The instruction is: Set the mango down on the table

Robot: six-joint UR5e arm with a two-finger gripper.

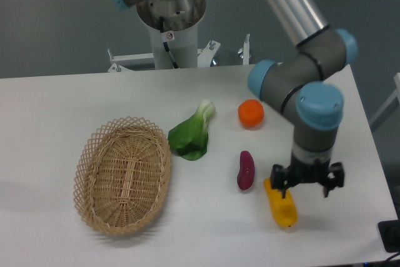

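Yellow-orange oval mango (280, 205) lies on your white matte bench (62, 104); lift the released end effector (307, 179) straight up, clear of it.

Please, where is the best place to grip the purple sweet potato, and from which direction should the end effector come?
Probably grip the purple sweet potato across its middle, coming straight down from above. It lies flat on the table, its long axis roughly front to back, so fingers close on its narrow left and right sides. Both sides look free.

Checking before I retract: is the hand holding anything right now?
Nothing. The hand is open, and the elongated yellow-orange mango lies on the white table beside it.
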